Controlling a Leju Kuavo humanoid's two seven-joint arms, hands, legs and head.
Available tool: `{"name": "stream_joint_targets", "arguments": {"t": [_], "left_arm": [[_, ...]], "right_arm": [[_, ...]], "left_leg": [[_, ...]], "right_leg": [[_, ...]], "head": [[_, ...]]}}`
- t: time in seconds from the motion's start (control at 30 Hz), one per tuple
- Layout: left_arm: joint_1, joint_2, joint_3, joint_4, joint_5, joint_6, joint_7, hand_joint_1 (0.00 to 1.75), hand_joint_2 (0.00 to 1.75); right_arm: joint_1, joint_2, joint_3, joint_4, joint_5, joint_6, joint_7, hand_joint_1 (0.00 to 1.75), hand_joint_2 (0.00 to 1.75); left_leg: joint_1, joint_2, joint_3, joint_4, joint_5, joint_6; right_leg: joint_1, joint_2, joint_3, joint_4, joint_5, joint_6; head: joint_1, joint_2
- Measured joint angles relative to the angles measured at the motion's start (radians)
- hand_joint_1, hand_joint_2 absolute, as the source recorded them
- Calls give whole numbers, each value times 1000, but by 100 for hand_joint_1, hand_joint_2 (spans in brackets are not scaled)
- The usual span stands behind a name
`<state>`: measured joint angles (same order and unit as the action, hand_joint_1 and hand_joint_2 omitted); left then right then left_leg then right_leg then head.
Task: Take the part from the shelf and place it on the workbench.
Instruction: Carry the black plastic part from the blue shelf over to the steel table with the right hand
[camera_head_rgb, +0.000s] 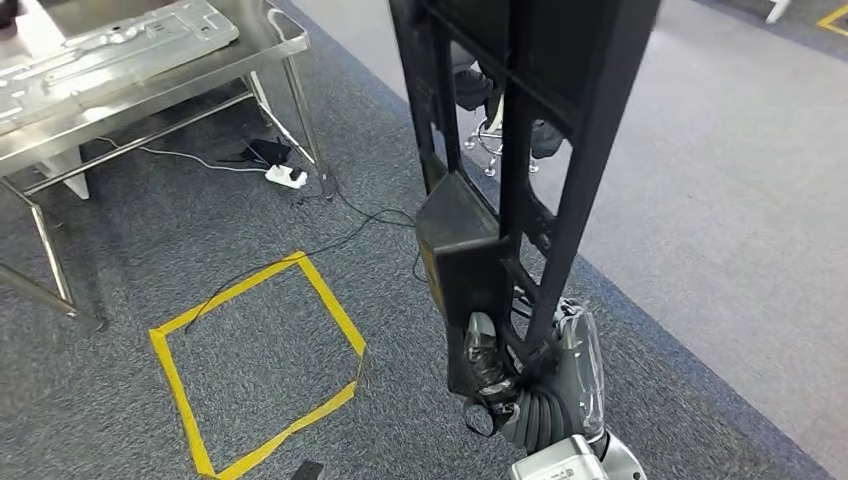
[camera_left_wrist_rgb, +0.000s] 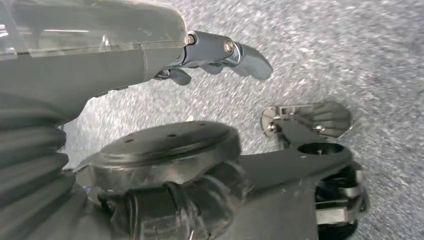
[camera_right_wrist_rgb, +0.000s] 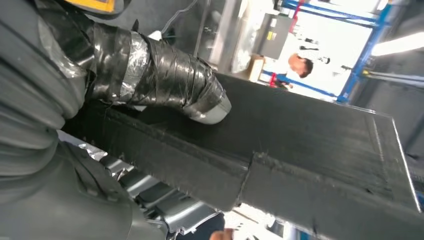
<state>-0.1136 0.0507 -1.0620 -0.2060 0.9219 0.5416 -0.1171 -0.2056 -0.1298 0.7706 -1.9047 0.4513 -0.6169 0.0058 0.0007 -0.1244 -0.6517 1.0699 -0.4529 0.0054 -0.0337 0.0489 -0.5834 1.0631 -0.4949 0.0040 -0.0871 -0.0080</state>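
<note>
The part (camera_head_rgb: 520, 150) is a tall black frame with a box-like lower end, held upright in front of me. My right hand (camera_head_rgb: 510, 375) grips its lower end from below. In the right wrist view the tape-wrapped thumb (camera_right_wrist_rgb: 165, 75) presses on the part's flat black face (camera_right_wrist_rgb: 310, 145). The steel workbench (camera_head_rgb: 200, 85) stands at the far left, with a silver sheet-metal piece (camera_head_rgb: 120, 40) lying on it. My left hand (camera_left_wrist_rgb: 150, 50) hangs over the carpet, holding nothing, its fingers (camera_left_wrist_rgb: 240, 52) stretched out and slightly bent.
A yellow tape square (camera_head_rgb: 330, 300) marks the carpet in front of the bench. A white power strip (camera_head_rgb: 285, 177) and black cables lie by the bench leg. A person sits on a stool (camera_head_rgb: 490, 140) behind the part. Smoother grey floor runs along the right.
</note>
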Motion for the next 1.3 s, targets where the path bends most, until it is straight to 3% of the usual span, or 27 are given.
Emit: {"name": "stream_joint_targets", "arguments": {"t": [0.07, 0.1, 0.17, 0.2, 0.27, 0.3, 0.33, 0.4, 0.47, 0.53, 0.6, 0.67, 0.7, 0.73, 0.77, 0.83, 0.9, 0.97, 1.0, 1.07, 1.13, 1.2, 1.23, 1.3], "left_arm": [[-1, 1, 0, 0, 0, 0, 0, 0, 175], [-3, 1, 0, 0, 0, 0, 0, 0, 175], [-6, 0, 0, 0, 0, 0, 0, 0, 175], [-6, 0, 0, 0, 0, 0, 1, 0, 175], [-10, 0, 0, 0, -1, 2, 9, 0, 175], [-17, 0, 0, 0, -1, 6, 18, 0, 175], [-27, -1, 0, 0, -1, 12, 29, 0, 175], [-54, -5, 0, 0, -2, 27, 56, 0, 175], [-76, -10, 0, 0, -1, 43, 81, 0, 175], [-94, -17, 0, 0, 1, 62, 103, 0, 175], [-121, -27, 0, 0, 2, 84, 125, 0, 175], [-151, -37, 0, 0, 6, 102, 148, 0, 175], [-163, -42, 0, 0, 9, 107, 159, 0, 175], [-174, -45, 0, 0, 14, 111, 170, 0, 175], [-185, -48, 0, 0, 19, 116, 181, 0, 175], [-211, -50, 0, 0, 28, 124, 204, 0, 175], [-239, -51, 0, 0, 35, 130, 224, 0, 175], [-257, -49, 0, 0, 40, 131, 239, 0, 175], [-262, -48, 0, 0, 40, 131, 244, 0, 175], [-270, -47, 0, 0, 39, 129, 250, 0, 175], [-281, -48, 0, 0, 38, 127, 251, 0, 175], [-285, -50, 0, 0, 37, 126, 251, 0, 175], [-285, -51, 0, 0, 37, 125, 251, 0, 175], [-285, -51, 0, 0, 37, 125, 251, 0, 175]], "right_arm": [[-1, 3, 0, 0, 0, 1, 0, 175, 175], [-1, 4, 0, 0, 0, 1, 0, 175, 175], [-1, 5, 0, 2, 0, 3, 0, 175, 175], [-1, 5, 0, 3, 1, 5, 0, 175, 175], [-5, 6, 0, 6, 4, 16, 0, 175, 175], [-8, 7, 0, 7, 6, 22, 0, 175, 175], [-12, 8, 0, 8, 8, 29, 1, 175, 175], [-19, 10, 1, 12, 9, 43, 2, 175, 175], [-27, 13, 3, 16, 1, 59, 5, 175, 175], [-35, 16, 6, 21, -19, 73, 6, 175, 175], [-41, 17, 9, 26, -47, 84, 2, 175, 175], [-46, 16, 16, 35, -74, 96, -2, 175, 175], [-51, 17, 22, 42, -85, 103, -6, 175, 175], [-58, 17, 29, 49, -95, 108, -11, 175, 175], [-68, 19, 37, 57, -106, 113, -17, 175, 175], [-89, 25, 50, 73, -124, 122, -29, 175, 175], [-105, 32, 63, 86, -137, 130, -36, 175, 175], [-120, 40, 77, 99, -145, 134, -39, 175, 175], [-128, 44, 84, 106, -147, 134, -41, 175, 175], [-139, 52, 95, 116, -155, 133, -56, 175, 175], [-144, 55, 104, 122, -170, 133, -79, 175, 175], [-145, 55, 113, 128, -184, 132, -92, 175, 175], [-145, 55, 117, 131, -189, 132, -95, 175, 175], [-147, 56, 124, 136, -196, 133, -101, 175, 175]], "left_leg": [[-2, 72, -43, 85, -36, -9], [0, 96, -78, 146, -60, -12], [4, 113, -135, 239, -84, -15], [5, 115, -140, 238, -70, -15], [4, 129, -94, 138, -3, -8], [-3, 151, -60, 69, 25, -1], [-10, 171, -33, 16, 41, 6], [-22, 191, -13, -26, 42, 17], [-21, 167, -9, -37, 43, 25], [-15, 143, 6, -53, 46, 34], [-12, 118, 17, -61, 47, 45], [-12, 88, 19, -59, 45, 52], [-12, 72, 19, -57, 43, 53], [-11, 57, 20, -53, 40, 52], [-10, 41, 21, -47, 36, 50], [-9, 13, 18, -32, 27, 42], [-6, -11, 9, -24, 23, 31], [-2, -30, 3, -29, 26, 17], [-2, -21, 2, -27, 25, 12], [-4, 36, -19, 14, 1, 1], [-1, 96, -73, 123, -50, -9], [7, 110, -126, 218, -76, -18], [11, 112, -131, 221, -64, -22], [18, 120, -82, 120, 2, -25]], "right_leg": [[2, -31, 14, -8, -2, -9], [4, -47, 19, -10, -5, -13], [7, -76, 26, -10, -12, -14], [8, -90, 30, -10, -17, -14], [9, -115, 42, -10, -26, -12], [11, -128, 49, -12, -32, -9], [13, -139, 54, -14, -36, -5], [17, -159, 63, -23, -41, 4], [18, -175, 73, -33, -46, 15], [17, -144, 71, -9, -65, 23], [16, -83, 17, 100, -109, 24], [17, -55, -67, 226, -142, 23], [17, -52, -96, 251, -135, 23], [16, -50, -106, 241, -109, 23], [15, -44, -99, 194, -65, 23], [11, -10, -60, 66, 11, 22], [10, 14, -35, 4, 32, 19], [12, 1, -29, -3, 34, 10], [12, -9, -25, -9, 36, 3], [11, -29, -15, -21, 40, -9], [14, -48, -10, -25, 38, -16], [15, -64, -8, -25, 33, -18], [15, -69, -6, -25, 30, -17], [13, -74, 2, -25, 22, -12]], "head": [[-7, 0], [-11, 0], [-11, 0], [-11, 0], [-11, 0], [-11, 0], [-11, 0], [-10, 0], [-10, 0], [-8, 0], [-2, 0], [2, 0], [3, 0], [3, 0], [4, 0], [4, 0], [3, 0], [3, 0], [3, 0], [-2, 0], [-7, 0], [-7, 0], [-7, 0], [-7, 0]]}}
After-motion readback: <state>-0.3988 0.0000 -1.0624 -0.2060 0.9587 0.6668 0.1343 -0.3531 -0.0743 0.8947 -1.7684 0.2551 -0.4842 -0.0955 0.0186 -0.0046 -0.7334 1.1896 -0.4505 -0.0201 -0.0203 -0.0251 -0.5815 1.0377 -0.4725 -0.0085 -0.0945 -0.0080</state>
